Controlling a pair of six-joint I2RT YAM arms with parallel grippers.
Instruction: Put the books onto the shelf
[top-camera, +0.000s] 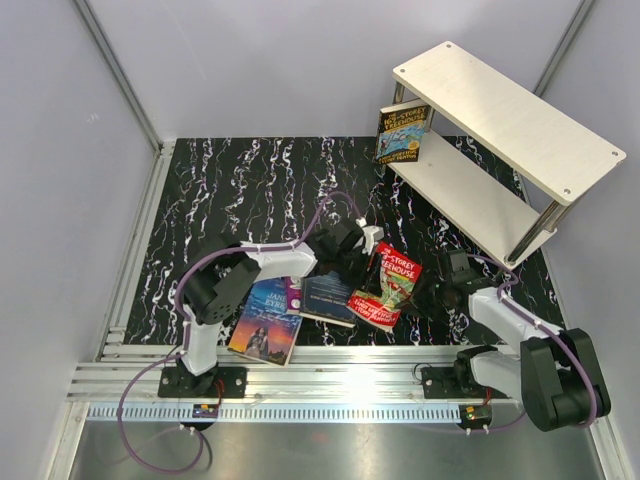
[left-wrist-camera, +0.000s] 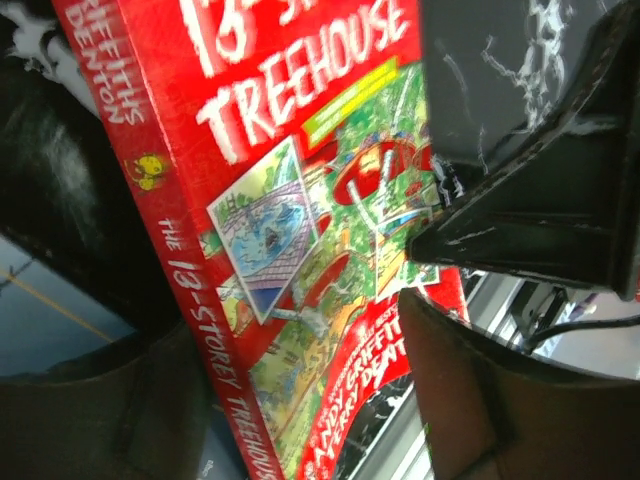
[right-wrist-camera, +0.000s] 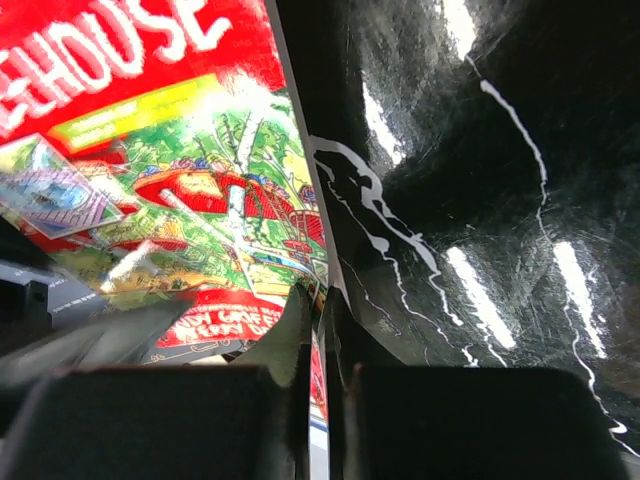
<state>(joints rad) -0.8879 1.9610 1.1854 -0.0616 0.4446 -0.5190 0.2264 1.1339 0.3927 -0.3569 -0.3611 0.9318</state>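
We saw the right gripper (right-wrist-camera: 322, 385) pinched shut on the right edge of the red Treehouse book (top-camera: 388, 285), which tilted up off the table (top-camera: 250, 190) in front of the shelf (top-camera: 505, 110). The left gripper (top-camera: 367, 240) stood open at the book's left edge. The blue-yellow Treehouse (top-camera: 402, 133) leaned at the shelf's far end, with open lower board beside it.

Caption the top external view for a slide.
Left gripper and right gripper flank the tilted red Treehouse book; blue-yellow Treehouse book stands on the shelf.

Black marbled table (top-camera: 240, 190), cream shelf (top-camera: 500, 110) far right, Jane Eyre book (top-camera: 265, 320) lying near front.
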